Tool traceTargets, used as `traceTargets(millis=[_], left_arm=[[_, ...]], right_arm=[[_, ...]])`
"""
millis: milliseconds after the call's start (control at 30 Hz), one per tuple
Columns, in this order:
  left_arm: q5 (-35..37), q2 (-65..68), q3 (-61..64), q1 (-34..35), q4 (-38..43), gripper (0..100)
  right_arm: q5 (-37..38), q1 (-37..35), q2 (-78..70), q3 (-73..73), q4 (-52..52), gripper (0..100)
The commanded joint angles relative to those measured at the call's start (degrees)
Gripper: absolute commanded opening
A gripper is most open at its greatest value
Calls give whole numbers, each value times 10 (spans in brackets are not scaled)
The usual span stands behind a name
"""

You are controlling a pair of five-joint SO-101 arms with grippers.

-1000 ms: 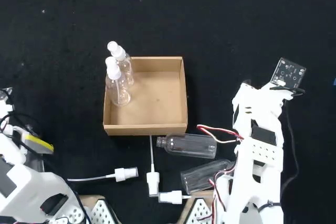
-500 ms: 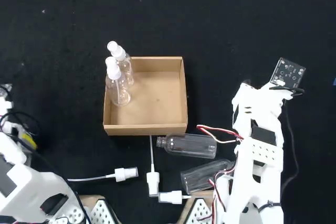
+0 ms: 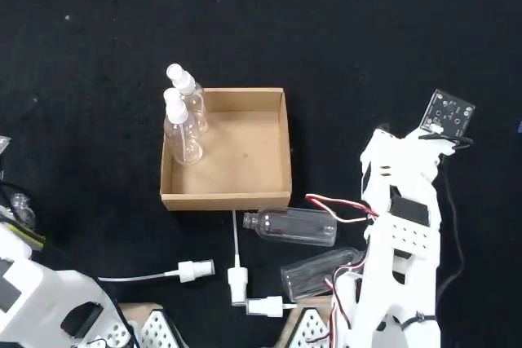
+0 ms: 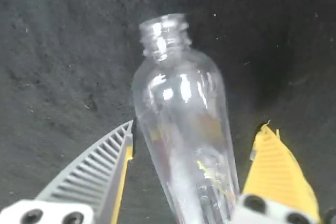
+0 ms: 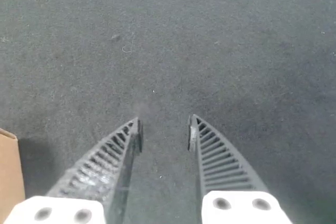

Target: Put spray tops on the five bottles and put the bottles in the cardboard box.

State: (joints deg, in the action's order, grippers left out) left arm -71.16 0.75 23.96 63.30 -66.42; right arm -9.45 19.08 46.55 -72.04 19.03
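Note:
An uncapped clear bottle [image 4: 184, 119] stands between the grey and yellow fingers of my left gripper [image 4: 199, 125], which is open around its lower body; in the high view it is at the table's near left edge [image 3: 18, 211]. The cardboard box [image 3: 273, 144] holds two bottles with spray tops [image 3: 181, 132] in its left side. Two open bottles [image 3: 298, 226] [image 3: 316, 273] lie in front of the box. Three loose spray tops [image 3: 196, 270] [image 3: 237, 283] [image 3: 265, 307] lie beside them. My right gripper [image 5: 164, 121] is open over bare cloth.
The table is covered in black cloth [image 3: 367, 46]. The right arm's white body [image 3: 400, 226] stands right of the two lying bottles and partly overlaps the nearer one. The box's corner [image 5: 5, 166] shows in the right wrist view.
The left arm has pulled back toward the near left edge. The right arm, box, bottles and spray tops have not moved.

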Motion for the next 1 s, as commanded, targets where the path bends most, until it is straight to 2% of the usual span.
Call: traceTargets(millis=[0,200,333,400,633,867,967], left_arm=[[-33,-30,-32,-7,0,329],[-23,-25,-32,-36,8,325],[37,-22,-27,-37,76,325],[45,-4,-30,-37,79,325],[20,67,-51,-29,80,325],[15,53,-49,-15,78,324],[3,42,-52,-7,53,323]], right_arm=[[1,-19,-5,7,1,133],[1,-19,-5,7,1,133],[1,-19,-5,7,1,133],[1,-19,-5,7,1,133],[1,-19,-5,7,1,133],[1,-19,-5,7,1,133],[1,-19,-5,7,1,133]])
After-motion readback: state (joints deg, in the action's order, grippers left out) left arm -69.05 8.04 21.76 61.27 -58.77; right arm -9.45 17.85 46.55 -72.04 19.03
